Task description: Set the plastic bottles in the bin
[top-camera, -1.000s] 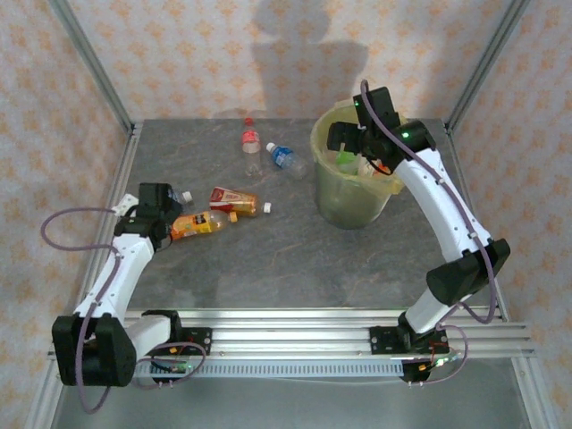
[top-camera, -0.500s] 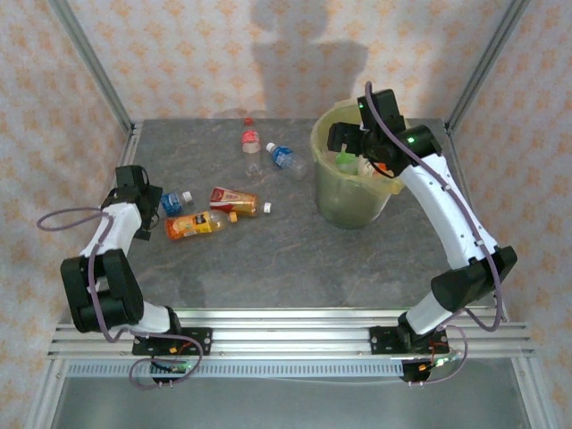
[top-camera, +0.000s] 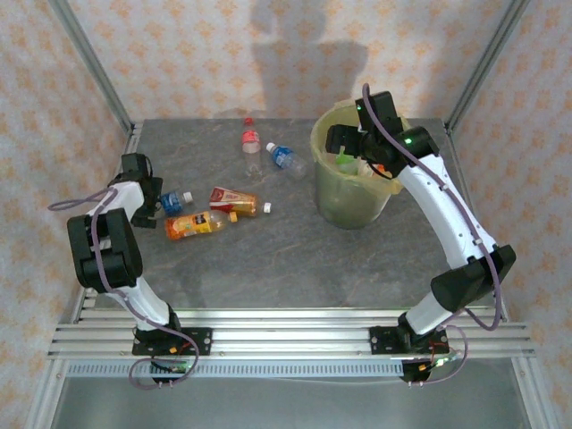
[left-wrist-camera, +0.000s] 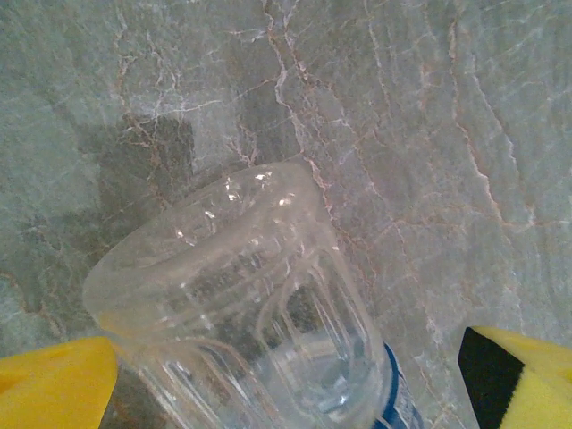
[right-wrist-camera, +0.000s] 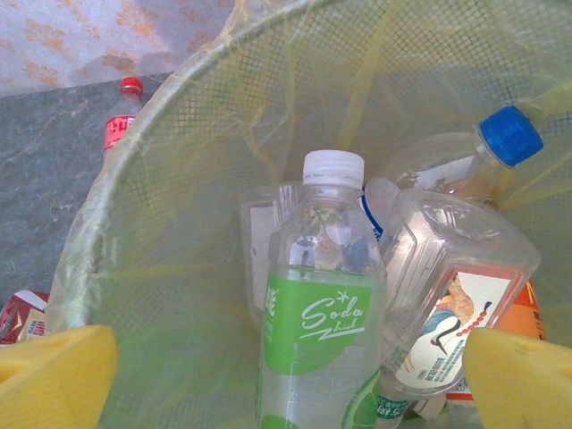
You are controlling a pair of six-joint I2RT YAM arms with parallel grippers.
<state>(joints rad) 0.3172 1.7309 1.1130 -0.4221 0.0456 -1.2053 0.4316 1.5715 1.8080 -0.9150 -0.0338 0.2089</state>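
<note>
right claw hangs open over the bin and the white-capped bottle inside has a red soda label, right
Not quite: the right wrist view shows the white-capped bottle has a green soda label, not red. The right claw does hang open over the bin.

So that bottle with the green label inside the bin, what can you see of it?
The green-label bottle is clear plastic with a white screw cap and a green band reading Soda in white script. It stands nearly upright inside the bin, pressed against a squarish clear bottle beside it.
</note>
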